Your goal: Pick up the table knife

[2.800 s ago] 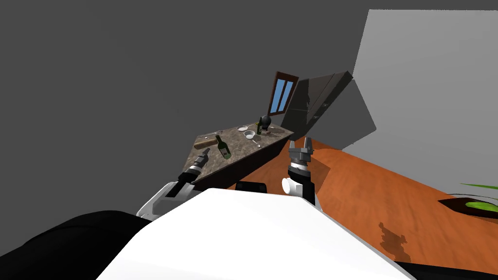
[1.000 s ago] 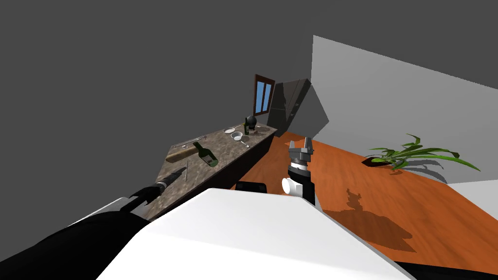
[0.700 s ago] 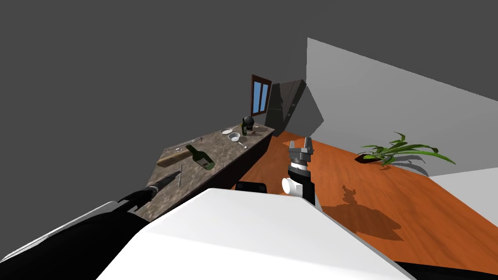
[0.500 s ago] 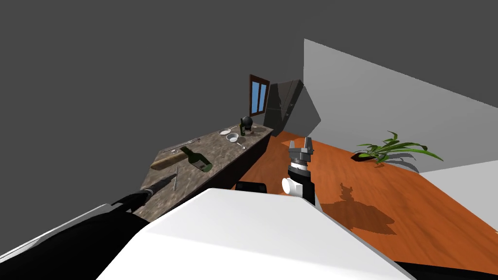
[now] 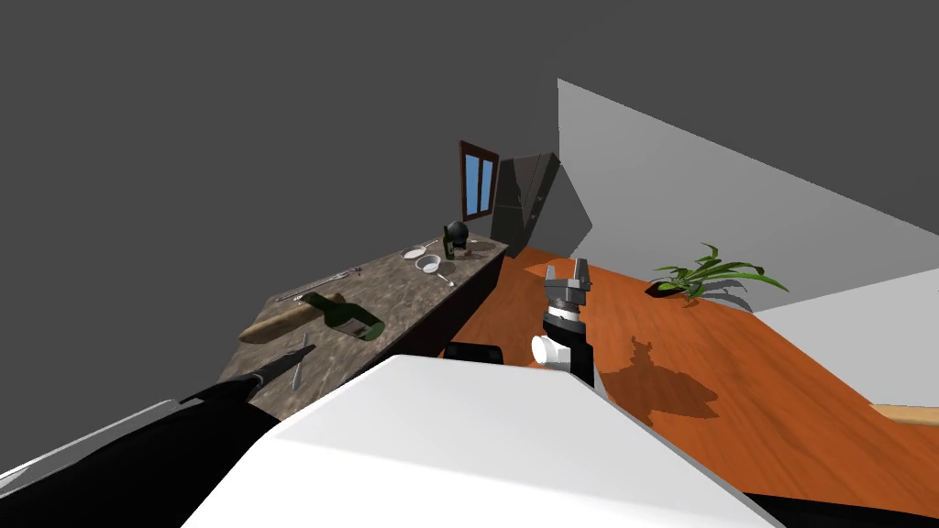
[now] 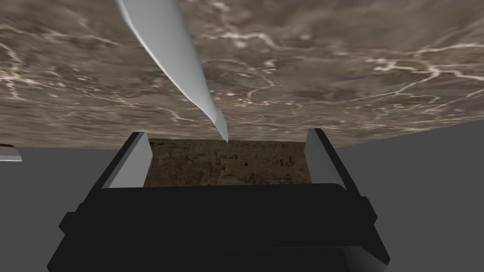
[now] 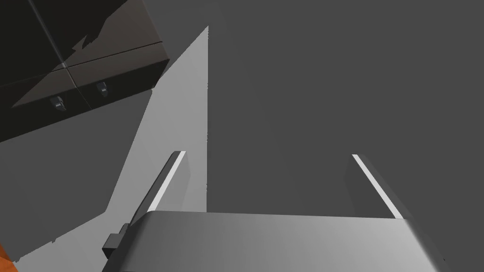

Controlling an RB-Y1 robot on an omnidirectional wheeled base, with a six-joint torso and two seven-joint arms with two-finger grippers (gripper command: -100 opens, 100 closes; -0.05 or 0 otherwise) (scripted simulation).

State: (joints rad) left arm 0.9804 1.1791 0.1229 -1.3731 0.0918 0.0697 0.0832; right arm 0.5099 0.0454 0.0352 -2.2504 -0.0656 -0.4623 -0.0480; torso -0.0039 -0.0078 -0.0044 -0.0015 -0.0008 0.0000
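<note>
Left gripper (image 6: 227, 140) is spread wide at the near edge of the brown marbled table (image 6: 340, 71). The table knife (image 6: 165, 47) lies flat there, tip pointing into the gap. Right gripper (image 5: 568, 268) is spread too, above the orange floor (image 5: 734, 367). Further along there's a green bottle (image 5: 347, 316) standing upright, and a window (image 5: 477, 181) beyond.

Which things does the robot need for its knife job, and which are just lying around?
For the job: table knife, open left gripper at its tip.
Just lying about: green bottle, long brown loaf, white bowl, plant.

Grey knife (image 6: 175, 61), brown-veined counter (image 6: 331, 71), seemingly green bottle (image 5: 347, 317)
</note>
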